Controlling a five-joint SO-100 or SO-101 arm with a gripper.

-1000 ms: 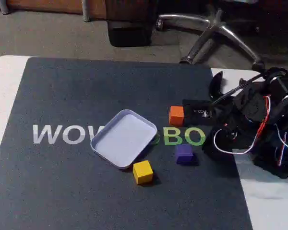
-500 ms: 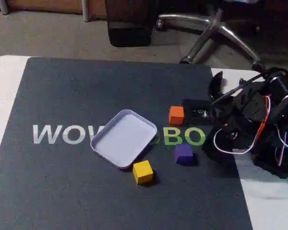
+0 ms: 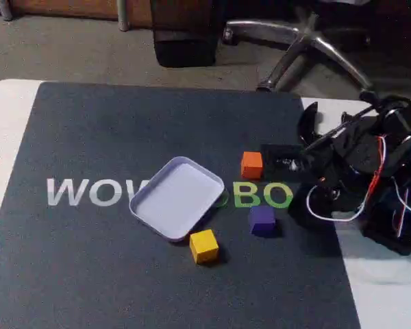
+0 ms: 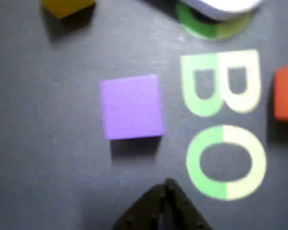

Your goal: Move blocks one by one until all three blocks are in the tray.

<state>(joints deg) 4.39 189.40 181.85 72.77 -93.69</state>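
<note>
A: Where is the small matte purple cube (image 4: 132,106) relative to the black two-finger gripper (image 4: 164,189)?

B: In the wrist view it lies flat on the dark grey mat (image 4: 48,158) just ahead of the gripper's tip and a little to its left. The two are apart, with a strip of bare mat between them. Nothing is held.

A: How do the jaws stand?

B: Pressed together, as far as the wrist view shows; the two dark fingers meet at one point with no visible gap.

A: And the other blocks?

B: The small matte orange cube (image 4: 287,91) sits ahead and to the right of the tip, cut by the frame's right edge, beyond the green and white letters "BO" (image 4: 221,120). The small matte yellow cube (image 4: 67,5) is farther ahead and to the left, at the top edge.

A: The tray?

B: The shallow pale lavender-white rectangular tray (image 4: 223,5) shows only as a rim at the top, well ahead of the gripper. In the fixed view the tray (image 3: 177,197) holds no blocks; the yellow cube (image 3: 204,246) sits just beside its near corner, the purple cube (image 3: 262,220) and orange cube (image 3: 251,164) lie between it and the black arm (image 3: 356,171).
</note>
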